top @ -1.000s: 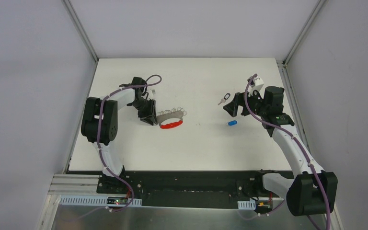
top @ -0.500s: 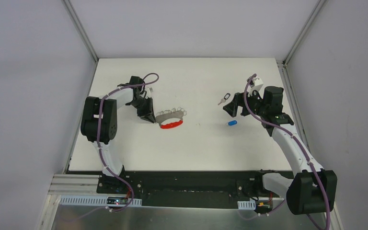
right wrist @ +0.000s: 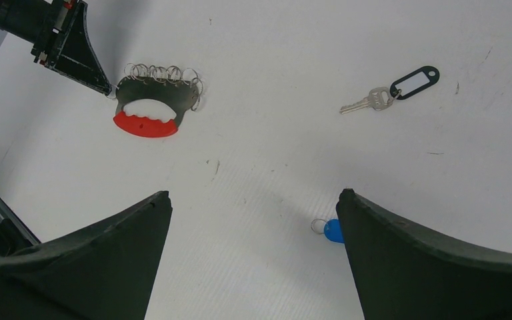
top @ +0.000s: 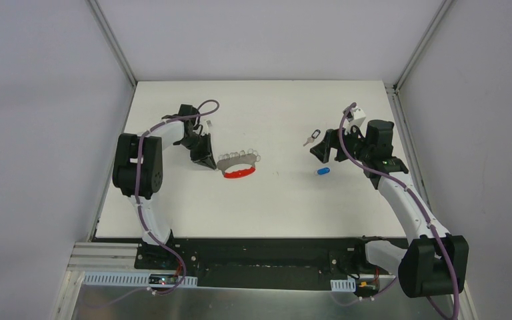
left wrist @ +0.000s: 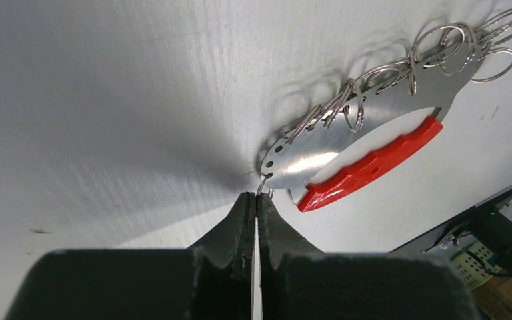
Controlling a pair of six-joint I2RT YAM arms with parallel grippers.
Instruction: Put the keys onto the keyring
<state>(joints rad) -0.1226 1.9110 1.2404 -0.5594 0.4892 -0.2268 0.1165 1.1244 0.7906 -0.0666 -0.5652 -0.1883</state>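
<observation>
Surroundings: saw a matte white worktop (top: pixel 273 207), faintly scuffed, boxed in by grey walls (top: pixel 40 133), with a black rail (top: pixel 260 257) along the near edge and purple cables (top: pixel 342 143) trailing down both arms.

Left of centre: found the keyring (left wrist: pixel 333 150) lying flat. Looked up close like a thin crescent of bright metal, with a ribbed red plastic grip on its inner curve and punched holes along the outer edge, several carrying loose wire rings. Met at its narrow end by the left tool (left wrist: pixel 255 200), black wedge fingers pressed almost together on a small wire ring there.

Right side, well apart from that: found the silver key (right wrist: pixel 367 101) lying farther back, ringed to a dark oblong tag with a pale window. Found the blue key (right wrist: pixel 333 230) nearer, glossy and oblong, showing just beside one finger of the right tool (right wrist: pixel 253 193) in the wrist view. Tool spread wide, gripping nothing.

Against a second before: left wrist drawn slightly toward the far edge. Keyring hardly shifted. Keys and right tool unmoved.
</observation>
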